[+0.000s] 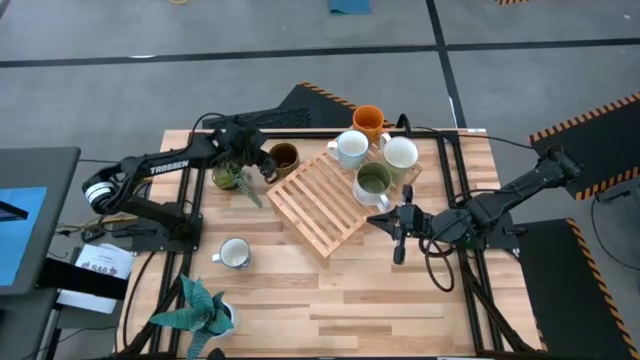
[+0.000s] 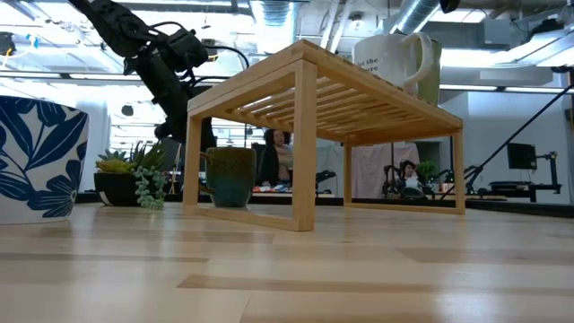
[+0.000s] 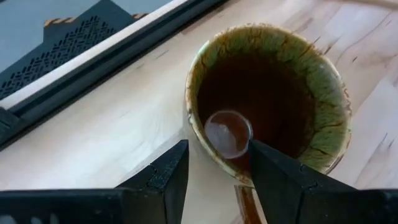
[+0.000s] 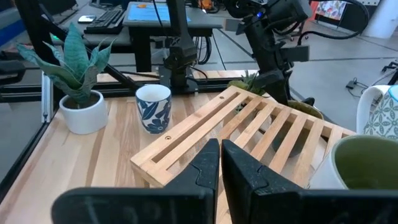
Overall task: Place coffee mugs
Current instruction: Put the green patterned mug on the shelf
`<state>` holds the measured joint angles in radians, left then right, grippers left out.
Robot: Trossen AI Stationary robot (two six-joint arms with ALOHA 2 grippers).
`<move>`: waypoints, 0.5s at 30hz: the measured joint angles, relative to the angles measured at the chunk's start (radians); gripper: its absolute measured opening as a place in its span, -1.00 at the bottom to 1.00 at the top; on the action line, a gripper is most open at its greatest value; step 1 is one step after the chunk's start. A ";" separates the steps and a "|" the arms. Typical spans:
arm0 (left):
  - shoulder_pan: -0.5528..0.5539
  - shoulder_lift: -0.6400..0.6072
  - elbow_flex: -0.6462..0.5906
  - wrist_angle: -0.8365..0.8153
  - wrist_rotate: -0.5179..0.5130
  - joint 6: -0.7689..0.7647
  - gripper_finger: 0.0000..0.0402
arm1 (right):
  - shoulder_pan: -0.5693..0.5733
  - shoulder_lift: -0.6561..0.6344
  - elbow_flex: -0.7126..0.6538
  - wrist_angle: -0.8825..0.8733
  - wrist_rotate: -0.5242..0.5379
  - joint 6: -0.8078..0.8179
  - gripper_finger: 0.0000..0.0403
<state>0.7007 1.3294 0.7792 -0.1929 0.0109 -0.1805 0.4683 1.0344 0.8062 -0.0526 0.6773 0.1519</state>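
Left gripper (image 3: pixel 214 171), fingers open astride the dark brown mug's (image 1: pixel 284 156) rim beside the rack (image 1: pixel 325 198), seemingly about to close and lift; right gripper (image 4: pixel 220 163) waits closed

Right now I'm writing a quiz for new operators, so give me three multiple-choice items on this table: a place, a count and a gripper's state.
1. Where is the dark brown mug?
A on the slatted rack
B on the table beside the slatted rack, at the left gripper
C on the floor

2. How many mugs show in the high view?
A four
B five
C six

3. The right gripper is:
A shut, empty
B shut on a mug
C wide open

Key:
1. B: the left fingers straddle its rim.
2. C: orange mug, two white mugs, pale green mug, the brown one, blue-leaf mug.
3. A: its fingers meet on nothing.
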 joint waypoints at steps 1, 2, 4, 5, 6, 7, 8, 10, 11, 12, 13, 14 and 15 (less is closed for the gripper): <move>0.000 0.000 0.000 -0.008 0.000 0.000 -0.26 | 0.000 0.000 0.000 -0.002 0.000 0.001 -0.78; 0.000 -0.001 0.001 -0.017 0.000 0.000 -0.26 | 0.000 0.000 0.000 -0.002 0.000 0.001 -0.78; 0.000 -0.001 0.001 -0.037 0.000 0.001 -0.26 | 0.000 0.000 0.000 -0.002 0.000 0.003 -0.78; 0.000 -0.001 0.001 -0.047 -0.001 0.001 -0.26 | 0.000 0.000 0.000 -0.002 0.000 0.006 -0.78; 0.000 -0.001 0.001 -0.054 -0.005 0.002 -0.27 | 0.000 0.000 0.000 -0.002 0.000 0.006 -0.78; 0.000 -0.001 0.001 -0.056 -0.005 0.003 -0.29 | 0.000 0.000 0.000 -0.002 0.000 0.006 -0.78; 0.000 -0.001 0.001 -0.057 -0.005 0.007 -0.32 | 0.000 0.000 0.000 -0.002 0.000 0.006 -0.78; 0.000 -0.001 0.001 -0.054 -0.011 0.010 -0.41 | 0.000 0.000 0.000 -0.002 0.000 0.006 -0.78; 0.000 -0.001 0.000 -0.054 -0.018 0.014 -0.48 | 0.000 0.000 0.000 -0.002 0.000 0.006 -0.78; 0.000 -0.001 0.000 -0.054 -0.022 0.022 -0.56 | 0.000 0.000 0.000 -0.002 0.000 0.006 -0.78; 0.000 -0.001 0.000 -0.051 -0.023 0.032 -0.64 | 0.000 0.000 0.000 -0.002 0.000 0.006 -0.78; 0.000 -0.002 0.000 -0.045 -0.024 0.041 -0.74 | 0.000 0.000 0.000 -0.002 0.000 0.007 -0.78; 0.000 -0.002 0.001 -0.039 -0.024 0.053 -0.85 | 0.000 0.000 0.000 -0.001 0.000 0.008 -0.78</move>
<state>0.7002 1.3277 0.7798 -0.2320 -0.0128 -0.1271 0.4686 1.0344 0.8062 -0.0540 0.6773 0.1600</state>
